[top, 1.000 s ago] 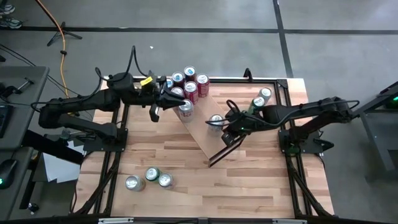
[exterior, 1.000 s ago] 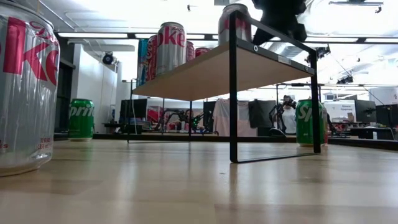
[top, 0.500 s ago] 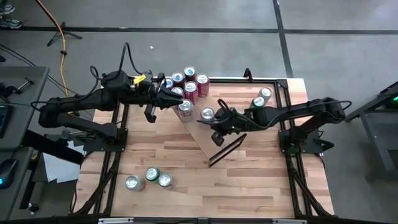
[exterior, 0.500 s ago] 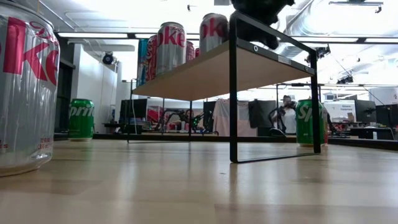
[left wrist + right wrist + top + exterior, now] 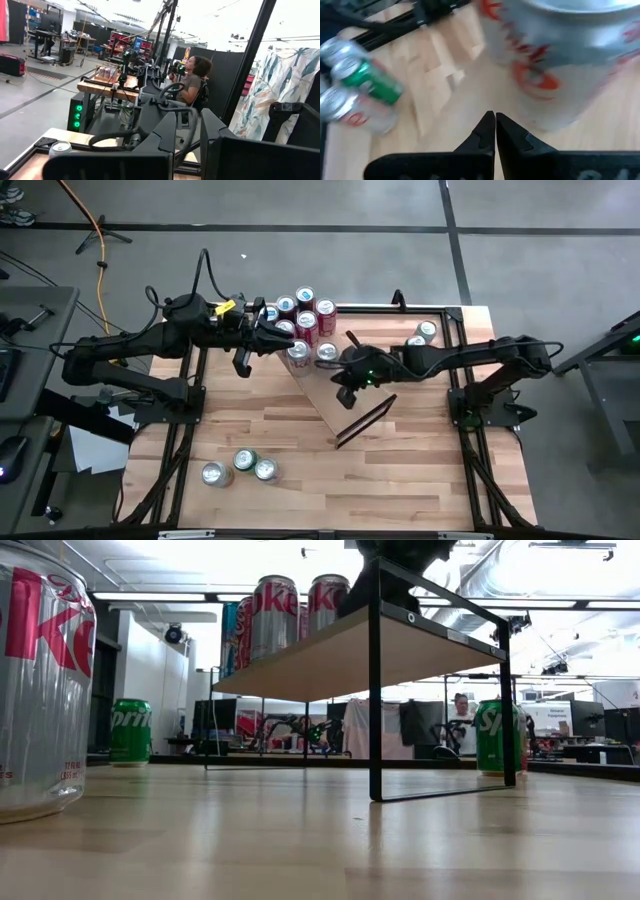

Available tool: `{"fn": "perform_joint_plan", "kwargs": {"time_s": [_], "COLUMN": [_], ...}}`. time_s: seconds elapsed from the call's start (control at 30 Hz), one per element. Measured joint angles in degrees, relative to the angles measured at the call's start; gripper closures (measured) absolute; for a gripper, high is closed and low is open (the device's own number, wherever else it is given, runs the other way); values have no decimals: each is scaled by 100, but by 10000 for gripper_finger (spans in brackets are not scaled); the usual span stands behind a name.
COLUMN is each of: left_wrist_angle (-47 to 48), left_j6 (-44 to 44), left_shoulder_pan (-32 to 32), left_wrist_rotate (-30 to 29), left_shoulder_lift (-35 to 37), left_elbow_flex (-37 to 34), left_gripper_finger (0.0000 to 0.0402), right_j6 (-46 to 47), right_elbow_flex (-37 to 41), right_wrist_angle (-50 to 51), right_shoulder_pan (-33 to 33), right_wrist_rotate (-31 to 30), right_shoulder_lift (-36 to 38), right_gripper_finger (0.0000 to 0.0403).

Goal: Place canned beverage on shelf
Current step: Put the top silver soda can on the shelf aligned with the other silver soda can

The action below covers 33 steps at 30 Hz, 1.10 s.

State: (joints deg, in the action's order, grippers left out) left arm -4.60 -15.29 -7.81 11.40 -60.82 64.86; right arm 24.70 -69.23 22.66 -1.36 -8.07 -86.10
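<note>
Canned beverage [image 5: 327, 352], a silver-and-red can, stands upright on the shelf [image 5: 335, 398], just beside another silver-and-red can [image 5: 298, 352] at the plank's far end. In the low view both cans [image 5: 327, 602] stand side by side on the pale-wood plank [image 5: 330, 658], which rests on a thin black frame.

Right end effector [image 5: 347, 378] sits over the shelf just beside the canned beverage; the right wrist view shows its fingertips [image 5: 495, 122] pressed together, holding nothing, with the can [image 5: 560, 55] close ahead and apart from them.

Left end effector [image 5: 262, 338] is positioned at the far left of the shelf, beside a cluster of red-and-silver cans [image 5: 306, 312]. In the left wrist view its fingers [image 5: 167, 132] stand apart with nothing between them.

One green can and one silver-and-red can stand on the bench [image 5: 300, 470] near the far right corner. Three more cans [image 5: 238, 466] stand grouped on the near left of the bench. A seated person [image 5: 192, 80] shows in the room beyond.
</note>
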Motion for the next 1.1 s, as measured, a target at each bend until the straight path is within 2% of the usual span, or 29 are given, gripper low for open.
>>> {"fn": "perform_joint_plan", "kwargs": {"time_s": [0.13, 0.3, 0.43, 1.1], "left_wrist_angle": [9, 57, 57, 70], "left_j6": [0, 2, 6, 2], "left_shoulder_pan": [0, 0, 0, -2], "left_wrist_rotate": [0, 0, 0, -2], "left_shoulder_lift": [0, 0, 0, 0], "left_elbow_flex": [0, 0, 0, 0], "left_gripper_finger": [401, 401, 401, 401], "right_j6": [-217, -253, -222, -740], "right_elbow_flex": [0, 0, 0, 0], "right_wrist_angle": [580, 944, 732, -560], "right_shoulder_pan": [-149, -197, -100, 369], "right_wrist_rotate": [105, -511, -966, -947], "right_shoulder_lift": [185, 219, 115, 50], "right_gripper_finger": [403, 403, 403, 403]}}
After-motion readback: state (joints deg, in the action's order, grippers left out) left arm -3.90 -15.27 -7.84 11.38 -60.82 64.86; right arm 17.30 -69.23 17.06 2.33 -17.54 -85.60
